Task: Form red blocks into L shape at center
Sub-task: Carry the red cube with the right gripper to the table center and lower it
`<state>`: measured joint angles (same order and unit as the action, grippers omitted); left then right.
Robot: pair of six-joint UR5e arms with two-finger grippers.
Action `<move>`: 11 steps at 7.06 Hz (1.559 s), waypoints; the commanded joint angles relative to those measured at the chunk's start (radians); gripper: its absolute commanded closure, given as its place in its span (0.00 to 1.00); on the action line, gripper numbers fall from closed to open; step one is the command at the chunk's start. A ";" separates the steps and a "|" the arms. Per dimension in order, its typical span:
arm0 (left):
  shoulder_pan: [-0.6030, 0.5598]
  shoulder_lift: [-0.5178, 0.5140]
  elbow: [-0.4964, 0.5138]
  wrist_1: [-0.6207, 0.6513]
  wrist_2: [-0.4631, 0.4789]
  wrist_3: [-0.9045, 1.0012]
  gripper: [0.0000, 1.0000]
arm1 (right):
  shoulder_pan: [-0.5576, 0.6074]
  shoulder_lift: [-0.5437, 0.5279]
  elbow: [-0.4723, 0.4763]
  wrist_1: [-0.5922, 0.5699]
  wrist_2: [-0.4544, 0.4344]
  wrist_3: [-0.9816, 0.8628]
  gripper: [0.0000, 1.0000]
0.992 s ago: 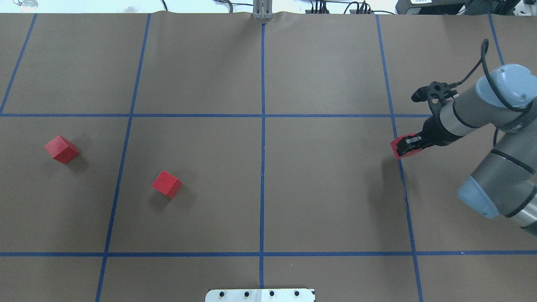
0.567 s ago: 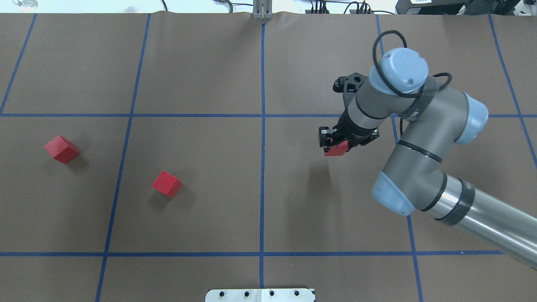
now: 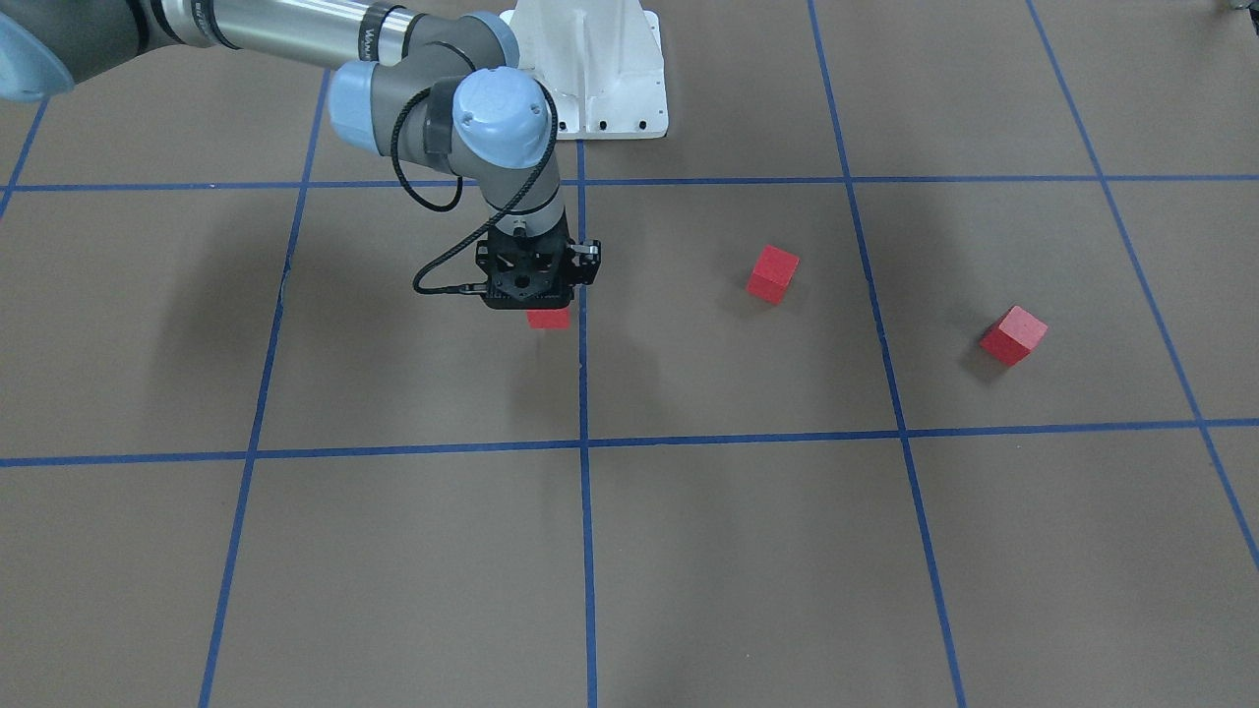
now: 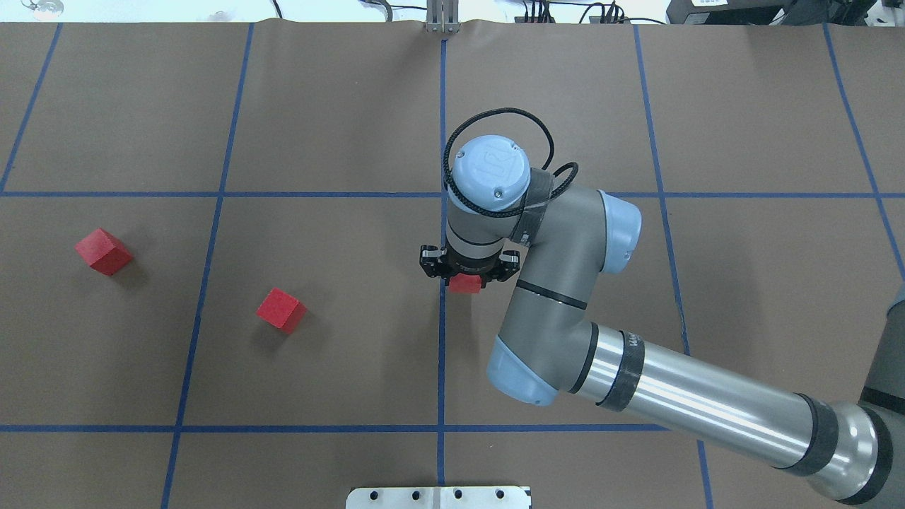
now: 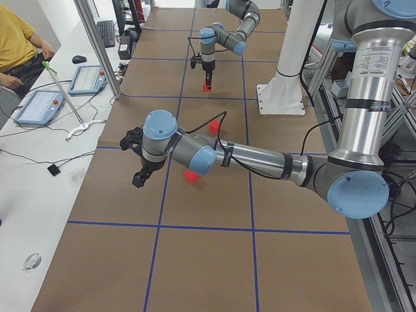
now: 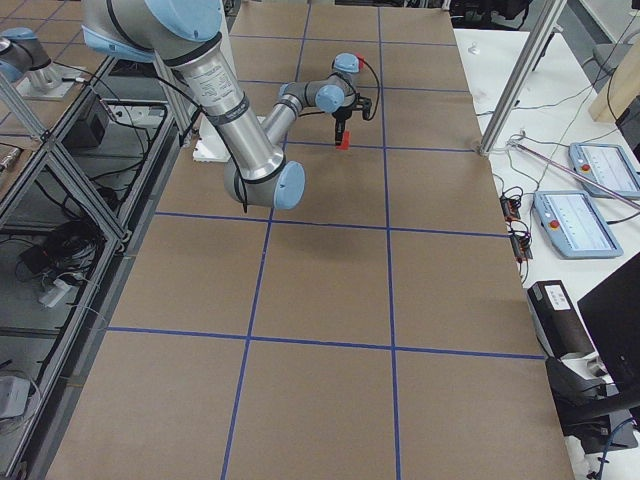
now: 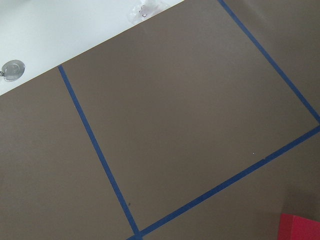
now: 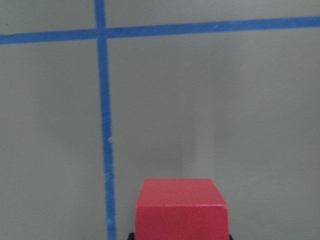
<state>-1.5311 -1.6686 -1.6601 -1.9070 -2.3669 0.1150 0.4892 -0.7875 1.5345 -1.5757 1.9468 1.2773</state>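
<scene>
My right gripper is shut on a red block and holds it just above the table, right beside the central blue line. The held block also shows in the front view and fills the bottom of the right wrist view. Two more red blocks lie on the left half, one nearer the centre and one far left. My left gripper shows only in the exterior left view, hovering beyond the far-left block; I cannot tell if it is open or shut.
Blue tape lines divide the brown table into squares. The white robot base plate is at the table's near edge. An operator and tablets are at a side bench. A red block's corner shows in the left wrist view.
My right arm has swept from the table's right edge leftward to the centre line, carrying the red block. The two other blocks have not moved.
</scene>
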 commanded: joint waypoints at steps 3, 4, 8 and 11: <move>0.002 0.001 0.006 -0.001 0.000 0.002 0.00 | -0.070 0.028 -0.030 0.000 -0.035 0.043 0.87; 0.002 0.001 0.006 -0.001 0.000 0.002 0.00 | -0.073 0.030 -0.033 0.000 -0.035 0.043 0.82; 0.002 0.001 0.008 -0.001 0.000 0.002 0.00 | -0.080 0.027 -0.033 0.000 -0.039 0.045 0.64; 0.002 0.001 0.008 -0.001 0.000 0.002 0.00 | -0.087 0.027 -0.033 0.003 -0.071 0.044 0.33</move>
<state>-1.5294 -1.6675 -1.6513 -1.9083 -2.3669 0.1166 0.4030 -0.7608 1.5018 -1.5737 1.8811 1.3220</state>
